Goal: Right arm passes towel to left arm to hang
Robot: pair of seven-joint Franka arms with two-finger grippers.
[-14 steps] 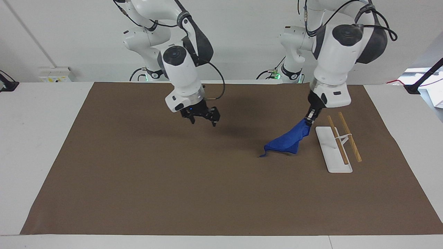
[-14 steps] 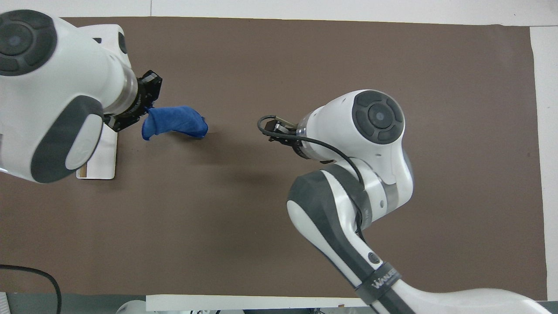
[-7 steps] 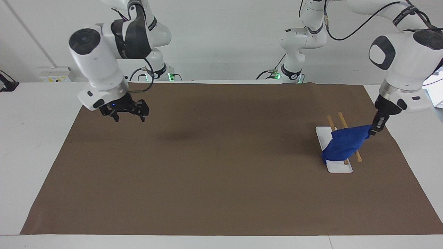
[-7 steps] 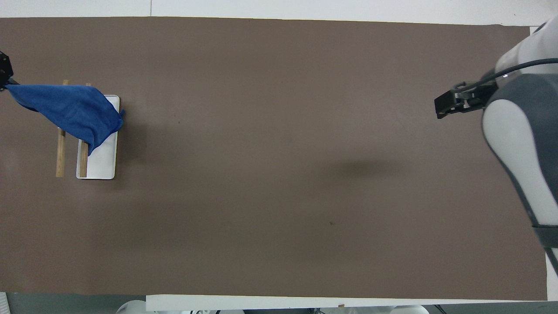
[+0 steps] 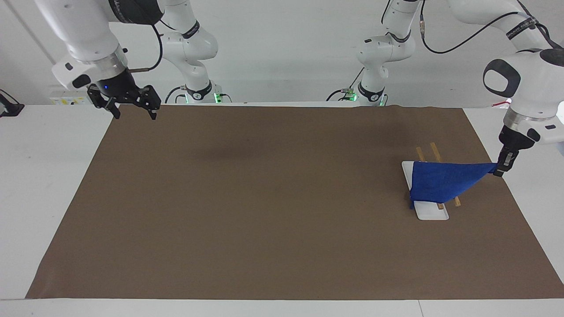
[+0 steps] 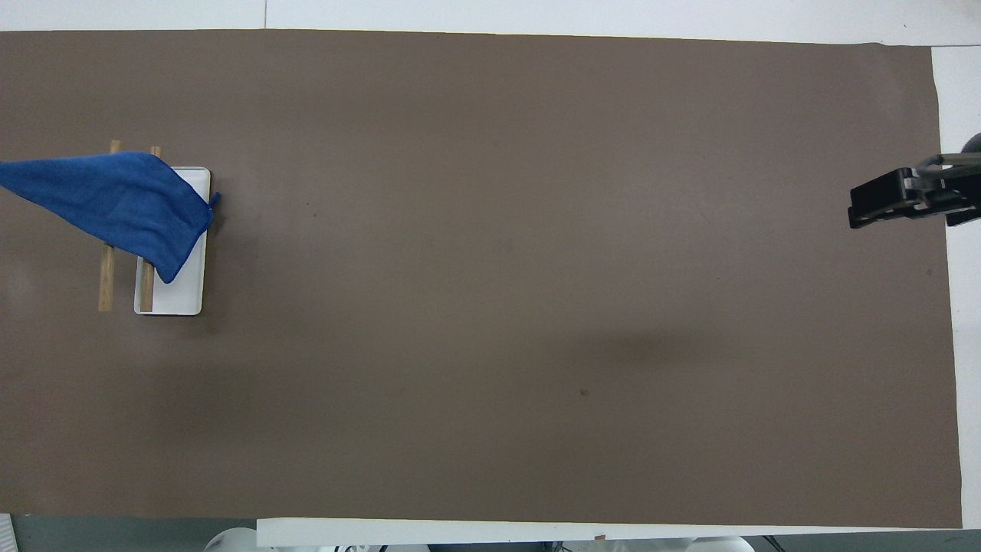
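The blue towel lies draped over the two wooden rods of the white-based rack at the left arm's end of the table. My left gripper is shut on the towel's corner and holds it stretched out past the rack, over the mat's edge. The towel also shows in the overhead view across the rack; the left gripper is out of that view. My right gripper is open and empty, raised over the mat's corner at the right arm's end; it shows in the overhead view too.
A brown mat covers most of the white table. Both arm bases stand at the table's robot edge.
The left gripper has pulled the towel's corner farther outward over the rack, stretching the cloth. The right gripper has moved up and back toward its own end of the table.
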